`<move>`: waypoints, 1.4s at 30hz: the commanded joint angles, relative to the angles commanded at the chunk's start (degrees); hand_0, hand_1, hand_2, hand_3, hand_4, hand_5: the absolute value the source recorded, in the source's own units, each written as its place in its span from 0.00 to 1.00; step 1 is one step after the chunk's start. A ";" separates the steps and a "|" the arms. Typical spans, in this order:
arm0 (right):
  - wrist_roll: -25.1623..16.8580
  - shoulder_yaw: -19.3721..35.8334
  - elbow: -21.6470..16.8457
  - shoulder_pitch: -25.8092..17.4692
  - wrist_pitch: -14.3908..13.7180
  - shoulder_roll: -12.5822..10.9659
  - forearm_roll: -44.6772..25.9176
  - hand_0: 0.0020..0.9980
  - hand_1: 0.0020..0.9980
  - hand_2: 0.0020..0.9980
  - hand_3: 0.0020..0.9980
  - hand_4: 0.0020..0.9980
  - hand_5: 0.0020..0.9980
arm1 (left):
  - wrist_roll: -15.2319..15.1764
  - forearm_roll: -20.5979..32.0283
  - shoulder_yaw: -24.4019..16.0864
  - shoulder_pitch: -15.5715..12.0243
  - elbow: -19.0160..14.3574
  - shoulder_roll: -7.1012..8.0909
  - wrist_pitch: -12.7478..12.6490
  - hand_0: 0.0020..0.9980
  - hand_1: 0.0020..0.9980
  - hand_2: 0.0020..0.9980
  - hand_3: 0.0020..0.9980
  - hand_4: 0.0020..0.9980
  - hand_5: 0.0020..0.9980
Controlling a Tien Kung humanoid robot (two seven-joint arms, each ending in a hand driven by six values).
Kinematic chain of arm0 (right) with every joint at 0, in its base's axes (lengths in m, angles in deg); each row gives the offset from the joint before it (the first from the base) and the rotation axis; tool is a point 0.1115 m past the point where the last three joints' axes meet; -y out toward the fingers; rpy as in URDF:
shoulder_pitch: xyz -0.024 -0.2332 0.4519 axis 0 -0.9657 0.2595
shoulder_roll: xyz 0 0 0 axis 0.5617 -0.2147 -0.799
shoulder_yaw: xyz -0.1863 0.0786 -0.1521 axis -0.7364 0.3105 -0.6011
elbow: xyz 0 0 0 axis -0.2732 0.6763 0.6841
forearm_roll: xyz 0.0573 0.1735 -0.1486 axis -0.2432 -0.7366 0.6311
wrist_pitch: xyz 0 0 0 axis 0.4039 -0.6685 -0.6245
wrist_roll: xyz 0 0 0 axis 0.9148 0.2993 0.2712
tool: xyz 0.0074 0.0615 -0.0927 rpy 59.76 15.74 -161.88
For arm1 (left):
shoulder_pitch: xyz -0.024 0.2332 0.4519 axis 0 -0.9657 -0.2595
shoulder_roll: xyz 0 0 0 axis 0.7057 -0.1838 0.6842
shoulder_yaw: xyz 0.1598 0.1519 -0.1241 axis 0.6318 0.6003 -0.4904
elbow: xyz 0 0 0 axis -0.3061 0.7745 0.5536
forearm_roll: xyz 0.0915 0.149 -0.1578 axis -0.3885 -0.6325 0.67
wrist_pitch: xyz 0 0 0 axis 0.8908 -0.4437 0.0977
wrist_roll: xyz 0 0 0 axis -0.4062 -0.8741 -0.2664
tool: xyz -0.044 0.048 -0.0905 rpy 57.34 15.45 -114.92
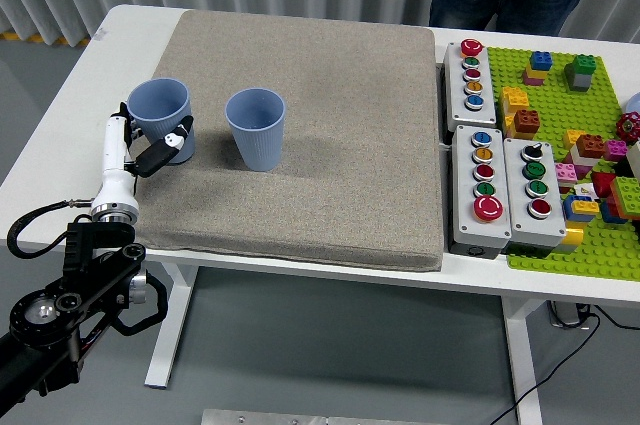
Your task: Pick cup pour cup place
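- The left hand point(150, 145) is gripping a blue cup point(160, 118), fingers curled around its lower wall.
- That cup is sitting upright at the left part of the grey mat point(330, 135), beyond the hand's wrist.
- A second blue cup point(256, 129) is standing upright just to the right, apart from the hand.
- The mat is lying on the white table point(60, 135).

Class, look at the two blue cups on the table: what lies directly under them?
Both the held cup and the free cup stand on the grey mat. The mat covers the white table beneath. The left hand hides the held cup's base.
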 joint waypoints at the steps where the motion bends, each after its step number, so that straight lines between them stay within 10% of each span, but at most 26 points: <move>1: 0.00 -0.04 0.00 0.00 -0.01 0.01 -0.06 0.70 0.70 0.63 0.61 0.20 0.32 | -0.24 -0.03 0.07 0.04 0.04 -0.03 0.00 0.67 0.63 0.64 0.59 0.54 0.00; 22: 0.05 -0.38 0.00 -0.25 0.02 0.15 -0.03 0.70 0.70 0.63 0.61 0.20 0.32 | -2.79 1.62 1.83 0.18 1.59 -0.50 0.00 0.68 0.64 0.65 0.60 0.62 0.08; 23: 0.07 -0.35 0.00 -0.33 0.05 0.16 0.09 0.70 0.70 0.63 0.61 0.20 0.32 | -3.03 1.95 1.98 0.15 1.82 -0.55 0.00 0.70 0.67 0.71 0.66 0.74 0.21; 42: 0.02 -0.23 0.00 -0.31 0.11 0.07 0.16 0.70 0.70 0.63 0.61 0.20 0.32 | -1.74 -0.68 1.28 0.16 1.65 -0.44 2.31 0.78 0.75 0.87 0.89 0.86 0.32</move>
